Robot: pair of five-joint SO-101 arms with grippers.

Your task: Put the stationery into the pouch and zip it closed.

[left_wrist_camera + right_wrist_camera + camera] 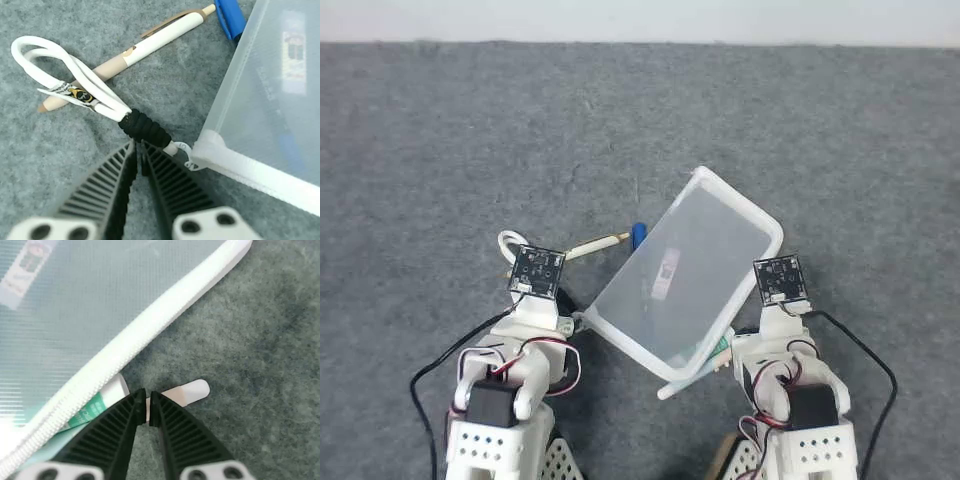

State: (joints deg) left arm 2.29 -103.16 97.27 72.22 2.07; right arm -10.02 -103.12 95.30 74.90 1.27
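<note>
While the pouch lay on the counter, the left end effector was held closed at its zip cord and the right end effector closed over a protruding pen, presumably for pushing in.

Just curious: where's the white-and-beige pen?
High view: the pen lies on the table left of the pouch, under the white cord loop, ahead of the left tool.

The place looks like a robotics lab bench. A grey felt-like mat covers the table up to a bare pale wall along the top of the frame. At the bottom stand two white plastic arms with exposed circuit boards and loose cables.
</note>
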